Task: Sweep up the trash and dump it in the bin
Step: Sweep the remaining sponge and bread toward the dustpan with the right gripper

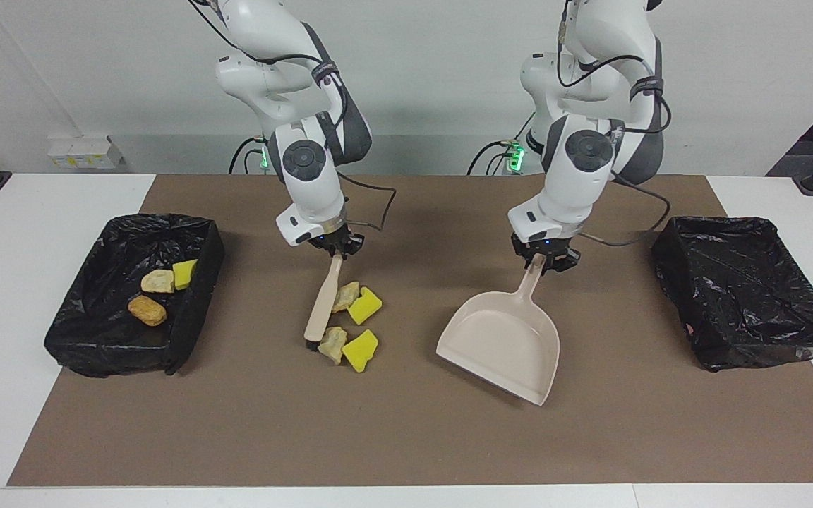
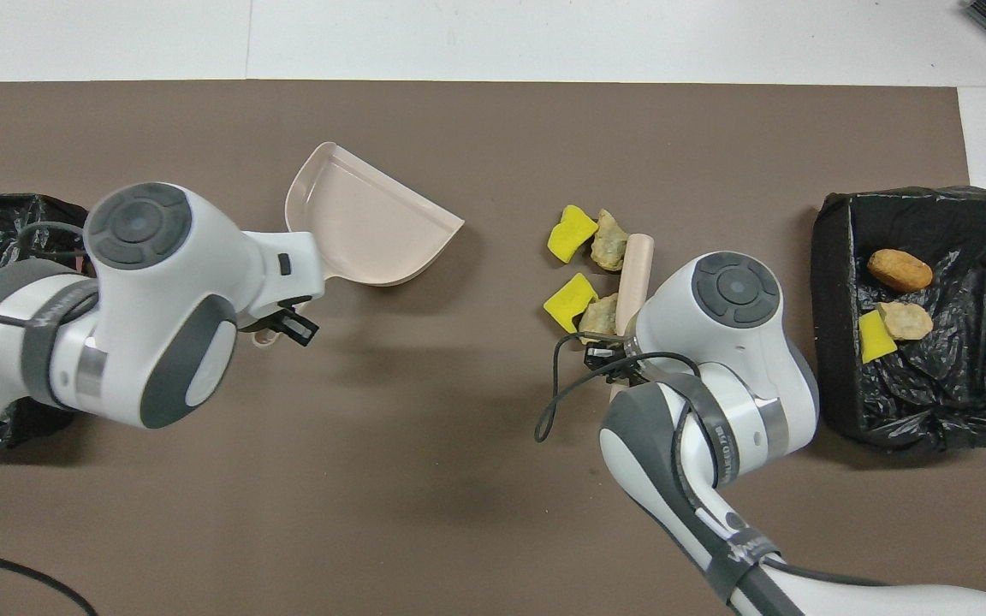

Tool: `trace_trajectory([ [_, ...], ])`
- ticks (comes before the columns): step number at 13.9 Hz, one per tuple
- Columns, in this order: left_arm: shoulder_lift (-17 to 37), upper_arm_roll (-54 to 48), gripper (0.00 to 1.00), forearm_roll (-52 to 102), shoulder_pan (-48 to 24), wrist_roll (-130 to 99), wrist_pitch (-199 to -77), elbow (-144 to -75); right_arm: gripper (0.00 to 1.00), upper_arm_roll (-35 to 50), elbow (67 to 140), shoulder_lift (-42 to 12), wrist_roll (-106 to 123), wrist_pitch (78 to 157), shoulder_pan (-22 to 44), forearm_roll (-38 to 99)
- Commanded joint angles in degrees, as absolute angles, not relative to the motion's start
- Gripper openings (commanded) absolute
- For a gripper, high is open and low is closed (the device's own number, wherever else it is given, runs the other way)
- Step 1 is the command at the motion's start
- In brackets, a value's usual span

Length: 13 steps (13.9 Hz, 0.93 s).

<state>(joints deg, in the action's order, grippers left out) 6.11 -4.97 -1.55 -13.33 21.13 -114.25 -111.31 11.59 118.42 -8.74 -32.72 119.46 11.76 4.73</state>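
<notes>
The right gripper (image 1: 336, 248) is positioned over the brown mat (image 1: 406, 437) on the white desk (image 1: 11, 296); its jaws are closed on the upper end of a beige hand brush (image 1: 324, 307), which slopes down from the jaws to the mat. Four trash scraps are gathered against the brush just below the jaws: two bright yellow sponge chunks (image 1: 365, 305) (image 1: 359, 350) and two pale tan bread-like lumps (image 1: 345, 295) (image 1: 332, 343). Three further scraps, one yellow (image 1: 184, 274), one tan (image 1: 157, 281) and one orange-brown nugget (image 1: 147, 310), lie in the black-lined bin (image 1: 195, 331) at the right arm's end.

The left gripper (image 1: 545, 258) has its jaws closed on the handle of a beige plastic dustpan (image 1: 502, 346), whose pan extends from the jaws, mouth turned toward the gathered scraps. A second black-lined bin (image 1: 745, 296) stands at the left arm's end.
</notes>
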Motion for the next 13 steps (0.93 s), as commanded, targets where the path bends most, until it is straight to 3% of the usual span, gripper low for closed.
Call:
trace_trajectory([
  [1, 1.59, -5.54, 0.00, -2.29, -10.03, 34.49, -112.07, -114.60, 0.00, 11.87, 115.93, -10.28, -33.13, 119.53, 14.24, 7.81],
  [5, -0.88, -5.45, 0.00, -2.37, -9.06, 52.62, -111.44, -118.91, 0.00, 11.95, 114.17, -10.81, -32.96, 118.30, 14.33, 8.00],
  [8, -0.53, -5.54, 0.00, -2.46, -11.76, 53.26, -117.30, -123.03, 0.00, 11.87, 114.17, -10.72, -31.03, 117.69, 13.97, 7.56],
  [13, 1.05, -5.54, 0.00, -3.16, -14.76, 53.52, -122.15, -123.40, 0.00, 12.04, 114.87, -10.72, -25.58, 118.30, 14.76, 7.03],
])
